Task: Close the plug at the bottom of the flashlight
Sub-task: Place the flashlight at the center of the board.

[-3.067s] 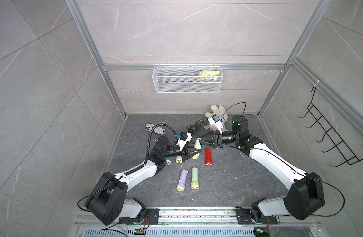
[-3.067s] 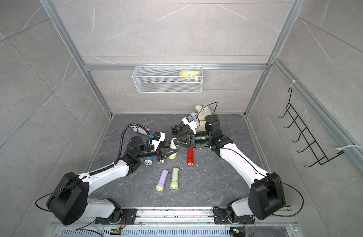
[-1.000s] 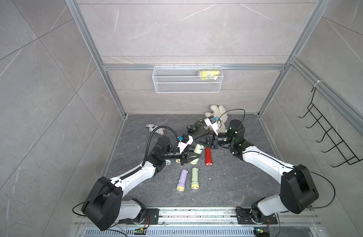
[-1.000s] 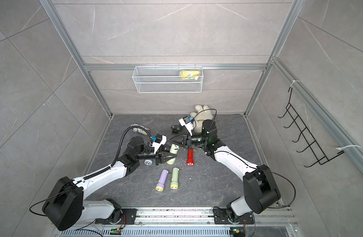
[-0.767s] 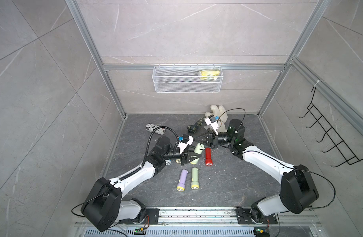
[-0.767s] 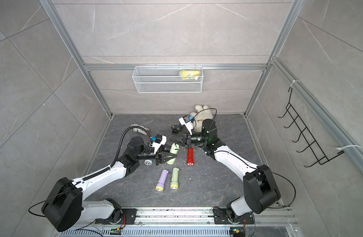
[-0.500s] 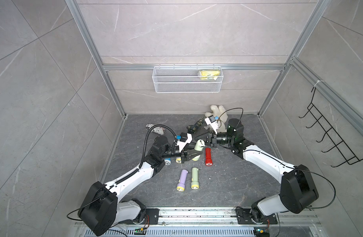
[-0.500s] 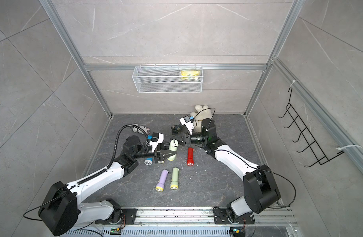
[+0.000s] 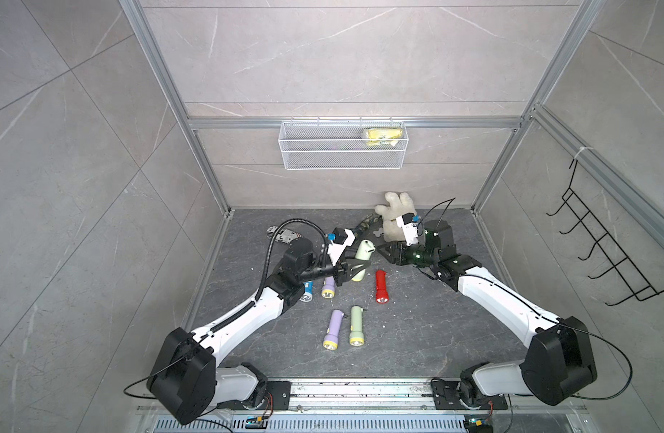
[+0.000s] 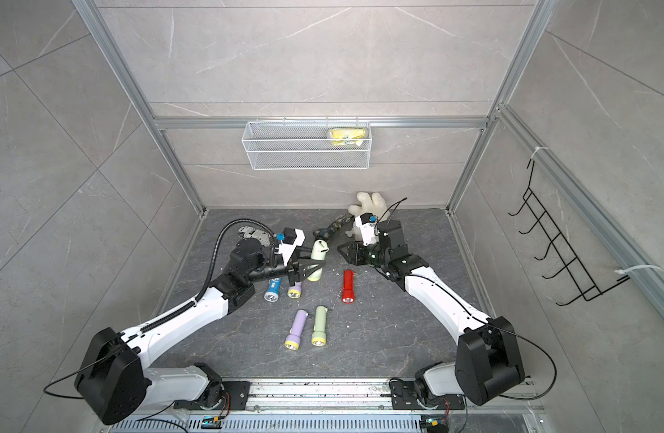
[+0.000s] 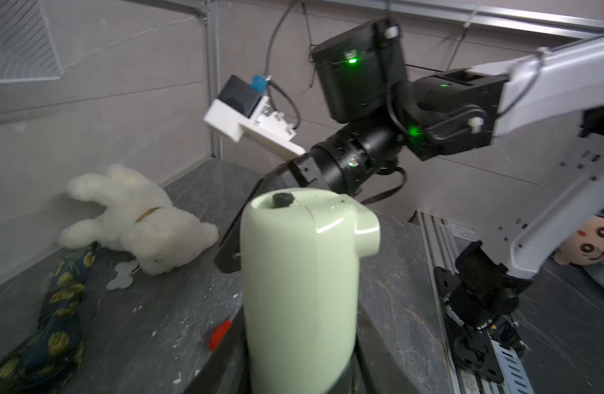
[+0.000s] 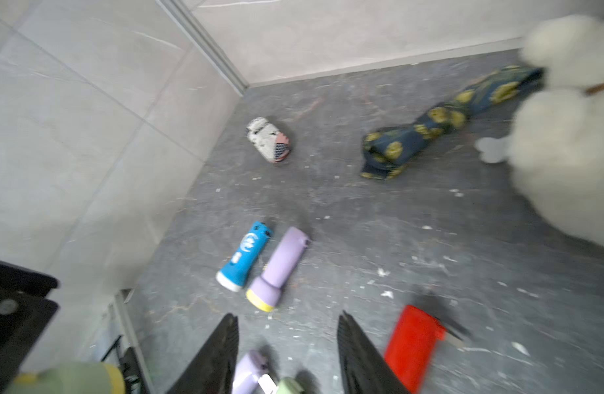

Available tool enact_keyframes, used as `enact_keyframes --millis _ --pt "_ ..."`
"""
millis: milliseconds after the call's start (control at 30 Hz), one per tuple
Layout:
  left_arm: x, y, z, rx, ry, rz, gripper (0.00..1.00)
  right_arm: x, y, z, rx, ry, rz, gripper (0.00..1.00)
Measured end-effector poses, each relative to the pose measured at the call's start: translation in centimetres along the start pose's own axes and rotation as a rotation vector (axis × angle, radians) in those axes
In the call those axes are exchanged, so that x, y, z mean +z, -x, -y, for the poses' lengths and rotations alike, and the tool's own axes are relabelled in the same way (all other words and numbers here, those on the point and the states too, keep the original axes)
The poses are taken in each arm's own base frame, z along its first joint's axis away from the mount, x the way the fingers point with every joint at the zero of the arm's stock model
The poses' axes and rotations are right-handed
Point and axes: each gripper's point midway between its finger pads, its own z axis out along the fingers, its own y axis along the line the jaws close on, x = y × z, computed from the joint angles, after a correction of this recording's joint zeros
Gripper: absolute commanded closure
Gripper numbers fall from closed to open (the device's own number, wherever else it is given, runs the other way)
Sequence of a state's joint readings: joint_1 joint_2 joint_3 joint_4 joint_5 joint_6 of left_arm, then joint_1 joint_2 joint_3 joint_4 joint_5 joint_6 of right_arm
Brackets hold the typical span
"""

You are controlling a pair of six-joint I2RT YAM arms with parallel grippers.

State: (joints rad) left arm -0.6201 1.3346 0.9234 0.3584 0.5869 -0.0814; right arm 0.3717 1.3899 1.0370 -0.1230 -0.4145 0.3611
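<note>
Where the dark, stone-veined tabletop (image 9: pixel 416 337) met the back wall, a white, fluffy plush toy (image 9: pixel 394 210) lay slumped. The left arm (image 9: pixel 244 318) and the right arm (image 9: pixel 503 300), both white-shelled with black joints, reached in from opposite sides and met near the middle of the tabletop.

The left claw (image 9: pixel 358 268) was clamped tight on the pale green flashlight (image 9: pixel 363 252), which hung clear of the surface. Its long axis stood steeply tilted, with the lens end down inside the claw and the tail end up, leaning towards the back wall and the right claw (image 12: pixel 286 354). That claw held nothing, and its two black tapered fingers (image 12: pixel 222 354) stood parted. Its tips lay close beside the flashlight's tail in both top views; contact could not be confirmed.

The flashlight body (image 11: pixel 300 273) was smooth, glossy plastic, cylindrical with a rounded shoulder, and a stubby lug projected from one side of the tail. A red flashlight (image 9: pixel 381 286) of similar build lay flat on the tabletop nearby.

The tail's end face was flat, crossed by a seam, and carried a small round black knob (image 11: pixel 282 199). Whether the plug sat fully home could not be judged.
</note>
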Motion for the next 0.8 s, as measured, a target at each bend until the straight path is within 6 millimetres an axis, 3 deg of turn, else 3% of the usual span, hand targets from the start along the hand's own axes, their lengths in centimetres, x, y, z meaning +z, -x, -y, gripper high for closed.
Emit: enact_keyframes --millis 133,300,467,800 --pt "1.8 -2.5 -3.9 -0.162 0.180 -0.116 1.00 -0.8 -0.5 2.7 -0.004 -0.163 0.001 0.33" --pt "3.4 -8.5 -7.0 -0.341 0.404 -0.329 1.00 -1.8 -1.3 5.6 -0.014 -0.323 -0.007 0.30" --pt "4.3 -13.0 -8.3 -0.467 0.563 -0.506 1.00 -2.3 -1.9 7.1 -0.033 -0.396 -0.021 0.30" --pt "4.9 -18.9 -9.7 -0.626 0.721 -0.712 1.00 -3.1 -2.8 8.1 -0.043 -0.434 -0.025 0.28"
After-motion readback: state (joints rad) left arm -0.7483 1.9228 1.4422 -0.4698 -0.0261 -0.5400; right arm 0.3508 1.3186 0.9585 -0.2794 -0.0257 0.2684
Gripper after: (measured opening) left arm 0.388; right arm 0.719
